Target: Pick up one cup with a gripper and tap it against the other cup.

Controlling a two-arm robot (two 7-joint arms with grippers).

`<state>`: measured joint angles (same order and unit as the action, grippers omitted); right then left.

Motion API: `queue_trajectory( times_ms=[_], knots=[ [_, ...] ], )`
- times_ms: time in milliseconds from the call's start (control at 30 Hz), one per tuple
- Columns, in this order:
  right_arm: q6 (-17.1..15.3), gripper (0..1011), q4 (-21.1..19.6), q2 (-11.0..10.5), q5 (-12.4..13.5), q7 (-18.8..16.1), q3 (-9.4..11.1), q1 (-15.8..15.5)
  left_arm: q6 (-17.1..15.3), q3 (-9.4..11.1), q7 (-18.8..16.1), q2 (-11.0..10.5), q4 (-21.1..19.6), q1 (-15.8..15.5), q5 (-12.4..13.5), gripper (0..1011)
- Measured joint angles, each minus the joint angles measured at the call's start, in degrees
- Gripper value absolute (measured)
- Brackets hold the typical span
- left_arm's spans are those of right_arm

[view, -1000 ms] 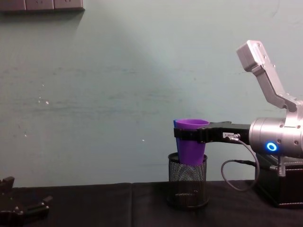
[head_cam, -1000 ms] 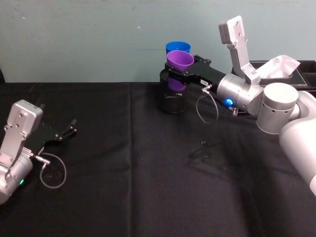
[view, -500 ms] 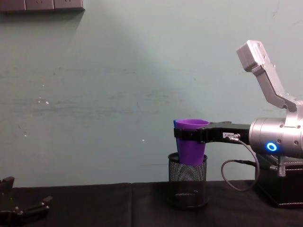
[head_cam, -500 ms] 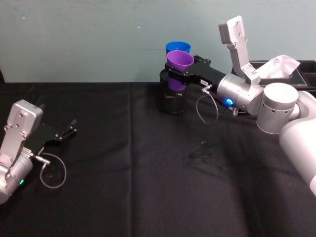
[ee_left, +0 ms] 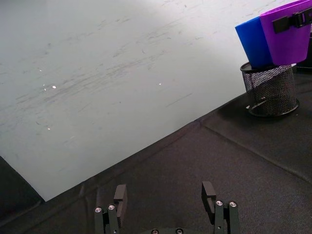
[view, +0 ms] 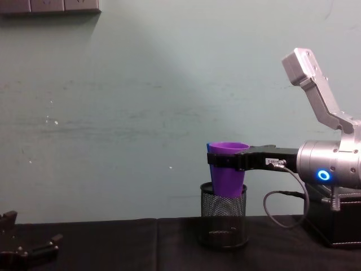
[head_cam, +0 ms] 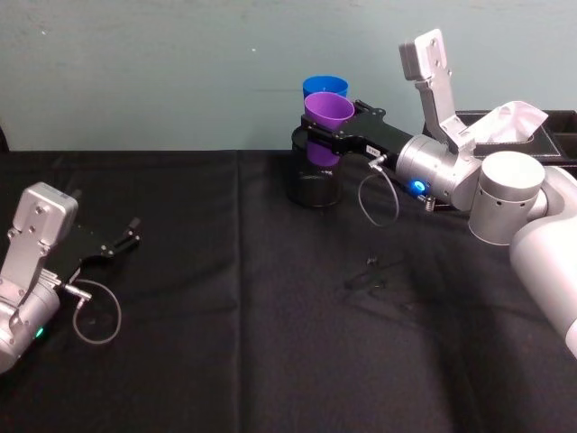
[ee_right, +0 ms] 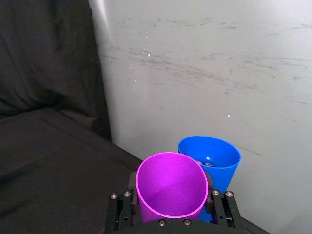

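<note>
The right pincer [view: 225,160] is clamped on the upright purple tumbler [ee_right: 170,185] over the mesh pen holder [view: 224,226], the blue tumbler [ee_right: 214,156] standing just beyond it toward the wall, contact unclear; the left pincer [head_cam: 131,232] hangs spread, idle, well apart above the tabletop [head_cam: 270,343]

The smooth purple cup [head_cam: 327,110] was held upright, mouth up, clamped between the jaws of the right gripper [head_cam: 330,129]. The bright blue cup [head_cam: 322,86] was seen just behind it; contact could not be told.
</note>
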<state>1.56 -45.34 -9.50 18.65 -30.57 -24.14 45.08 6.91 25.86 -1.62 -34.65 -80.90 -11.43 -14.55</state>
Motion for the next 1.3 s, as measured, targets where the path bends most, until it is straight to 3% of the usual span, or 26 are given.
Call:
queue_trajectory(
  times_ms=[1300],
  knots=[
    [0.0,738,0.0,0.0,0.0,0.0,0.0,0.0,0.0,0.0,0.0,0.0,0.0,0.0,0.0,1000]
  ],
)
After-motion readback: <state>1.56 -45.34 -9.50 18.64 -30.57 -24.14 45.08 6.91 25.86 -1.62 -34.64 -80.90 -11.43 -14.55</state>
